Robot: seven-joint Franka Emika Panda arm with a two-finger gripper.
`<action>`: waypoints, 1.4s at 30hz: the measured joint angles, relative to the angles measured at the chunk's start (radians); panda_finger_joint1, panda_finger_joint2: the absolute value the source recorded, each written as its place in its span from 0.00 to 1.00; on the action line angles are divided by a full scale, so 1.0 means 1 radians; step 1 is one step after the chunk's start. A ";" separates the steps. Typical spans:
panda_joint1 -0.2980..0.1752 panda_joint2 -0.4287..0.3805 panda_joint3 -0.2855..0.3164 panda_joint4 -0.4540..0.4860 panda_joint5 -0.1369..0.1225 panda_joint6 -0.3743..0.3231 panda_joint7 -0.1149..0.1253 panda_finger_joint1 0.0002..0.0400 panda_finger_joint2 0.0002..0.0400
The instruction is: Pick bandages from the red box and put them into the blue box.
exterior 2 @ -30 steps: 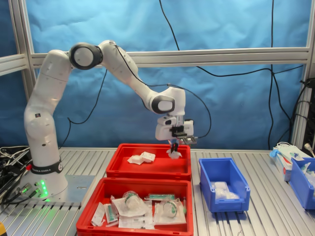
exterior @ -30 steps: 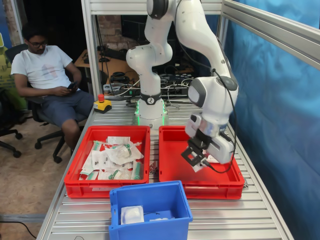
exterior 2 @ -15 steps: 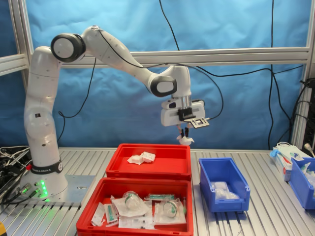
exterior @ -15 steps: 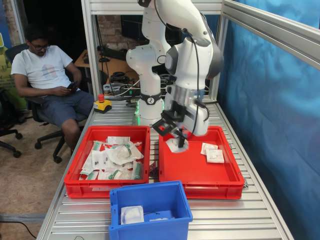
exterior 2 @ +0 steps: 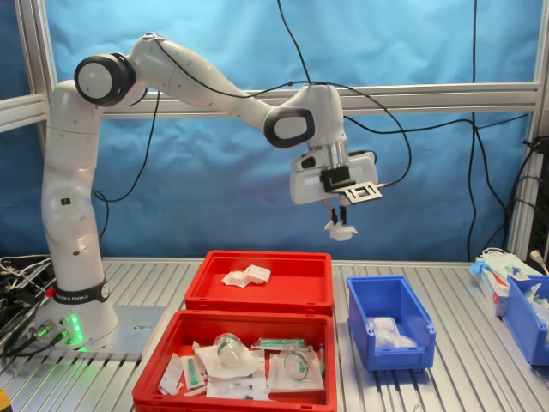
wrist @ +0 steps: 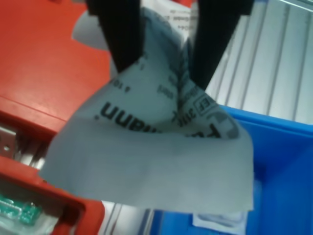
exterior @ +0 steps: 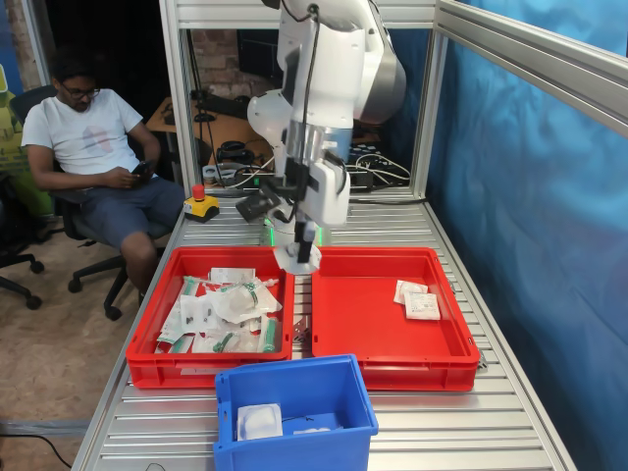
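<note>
My gripper (exterior: pixel 299 247) hangs high in the air, shut on one white bandage sachet (exterior: pixel 296 259) that droops below the fingers. In the second exterior view the gripper (exterior 2: pixel 337 215) and bandage (exterior 2: pixel 340 230) are above the gap between the red box (exterior 2: pixel 257 302) and the blue box (exterior 2: pixel 397 350). The wrist view shows black fingers (wrist: pixel 122 34) pinching the printed sachet (wrist: pixel 156 152), with the blue box (wrist: pixel 279 166) beneath. Two more bandages (exterior: pixel 417 298) lie in the red box (exterior: pixel 368 329). The blue box (exterior: pixel 294 446) holds white packets.
A second red crate (exterior: pixel 211 365) full of clear pouches with green marks sits beside the first, seen also in the second exterior view (exterior 2: pixel 232 400). A seated person (exterior: pixel 88 137) is beyond the table, and an emergency stop button (exterior: pixel 200 204) is on its edge. More blue bins (exterior 2: pixel 523 313) stand at the second exterior view's right.
The gripper rose out of the red box with the bandage and swung toward the first exterior view's left, the second exterior view's right, nearer the blue box.
</note>
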 joint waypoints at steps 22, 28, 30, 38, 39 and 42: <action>-0.009 0.250 -0.065 0.323 0.117 -0.043 0.149 0.15 0.15; -0.015 0.353 -0.067 0.375 0.147 -0.044 0.168 0.15 0.15; -0.015 0.386 -0.067 0.388 0.153 -0.043 0.172 0.15 0.15; -0.017 0.469 -0.067 0.410 0.158 -0.017 0.178 0.15 0.15; -0.017 0.478 -0.067 0.411 0.159 -0.012 0.179 0.15 0.15; -0.017 0.508 -0.067 0.414 0.159 0.003 0.182 0.15 0.15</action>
